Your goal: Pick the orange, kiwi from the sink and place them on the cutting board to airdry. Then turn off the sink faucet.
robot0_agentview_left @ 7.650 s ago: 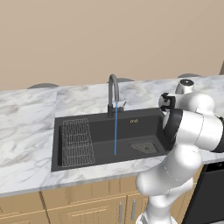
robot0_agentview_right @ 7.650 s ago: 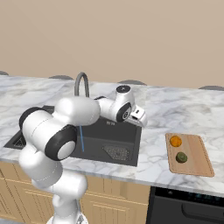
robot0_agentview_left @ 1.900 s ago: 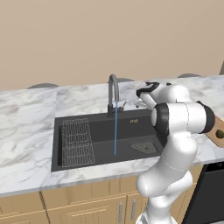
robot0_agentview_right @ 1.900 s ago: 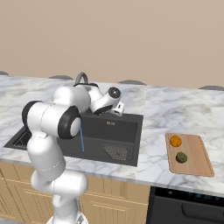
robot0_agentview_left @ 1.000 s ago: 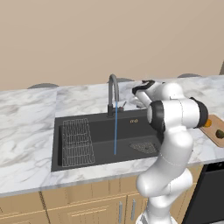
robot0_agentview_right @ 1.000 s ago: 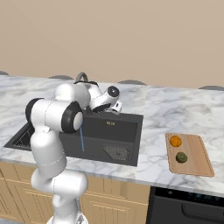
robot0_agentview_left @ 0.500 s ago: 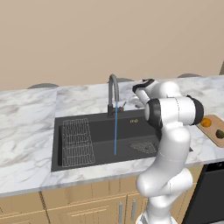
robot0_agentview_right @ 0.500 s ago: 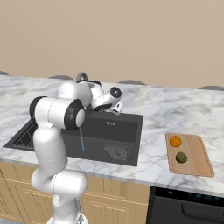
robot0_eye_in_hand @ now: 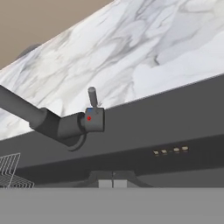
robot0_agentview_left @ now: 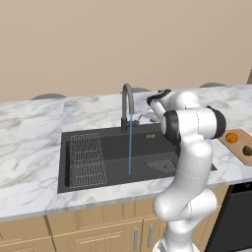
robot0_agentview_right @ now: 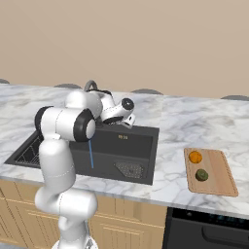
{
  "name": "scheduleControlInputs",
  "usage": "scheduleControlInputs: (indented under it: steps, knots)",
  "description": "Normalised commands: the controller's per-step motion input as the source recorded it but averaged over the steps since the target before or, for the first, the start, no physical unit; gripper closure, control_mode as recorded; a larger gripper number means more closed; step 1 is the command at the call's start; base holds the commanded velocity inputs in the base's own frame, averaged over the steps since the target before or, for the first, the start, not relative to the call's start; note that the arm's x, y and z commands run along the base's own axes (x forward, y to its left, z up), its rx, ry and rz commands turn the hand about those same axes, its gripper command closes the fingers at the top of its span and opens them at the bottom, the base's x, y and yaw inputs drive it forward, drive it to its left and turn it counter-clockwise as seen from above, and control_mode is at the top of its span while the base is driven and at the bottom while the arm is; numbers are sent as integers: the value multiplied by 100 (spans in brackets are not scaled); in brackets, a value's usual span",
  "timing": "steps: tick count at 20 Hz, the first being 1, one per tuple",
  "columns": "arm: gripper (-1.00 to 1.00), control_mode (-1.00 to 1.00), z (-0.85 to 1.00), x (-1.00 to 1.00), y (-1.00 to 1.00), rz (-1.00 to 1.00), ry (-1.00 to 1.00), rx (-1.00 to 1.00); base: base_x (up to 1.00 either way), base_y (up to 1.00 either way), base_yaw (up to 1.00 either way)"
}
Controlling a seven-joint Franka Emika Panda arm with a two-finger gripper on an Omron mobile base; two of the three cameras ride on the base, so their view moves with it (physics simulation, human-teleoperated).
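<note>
Two dark finger tips sit pressed together at the bottom middle of our hand view, and we see nothing between them. Our gripper is squeezed shut and holds nothing. Just above the tips in the hand view is the small lever on the side of the sink faucet, with a red dot and a blue mark below it.

In the left base view our gripper is in the middle of the frame, just right of the sink faucet. A thin blue water stream runs down into the sink.

At the right edge of that frame, the orange and the kiwi lie on the cutting board. In the right base view the orange and the kiwi sit on the cutting board at the lower right, well apart from the sink.
</note>
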Motion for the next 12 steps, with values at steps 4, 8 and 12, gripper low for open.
scheduleControlInputs:
  steps: [4,8,12]
  knots:
    - [100,-100,-1,12,1,0,0,3,0,0,0]
    - [100,-100,0,13,0,0,0,5,0,0,0]
    - [100,-100,0,12,0,0,0,5,0,0,0]
